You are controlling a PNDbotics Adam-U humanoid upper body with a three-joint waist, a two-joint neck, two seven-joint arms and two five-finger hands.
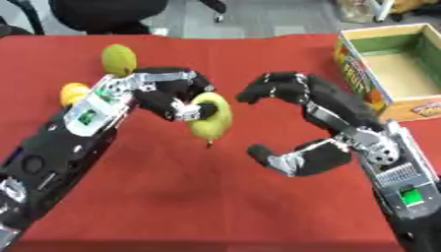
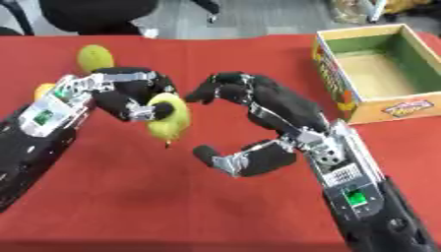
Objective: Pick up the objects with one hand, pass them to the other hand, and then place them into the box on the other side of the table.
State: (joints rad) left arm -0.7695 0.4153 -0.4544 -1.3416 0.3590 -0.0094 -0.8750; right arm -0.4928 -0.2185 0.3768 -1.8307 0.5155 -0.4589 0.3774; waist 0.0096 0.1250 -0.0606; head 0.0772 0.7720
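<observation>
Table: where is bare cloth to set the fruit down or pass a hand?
Bare red cloth lies along the near edge between both arms, and at the far middle before the box. Crowded: the left hand holding the yellow-green fruit faces the open right hand; two fruits sit far-left.

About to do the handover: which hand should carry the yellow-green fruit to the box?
The right hand. It hangs open beside the yellow-green fruit, which the left hand holds in curled fingers, and the box stands on the right hand's side of the table.
</observation>
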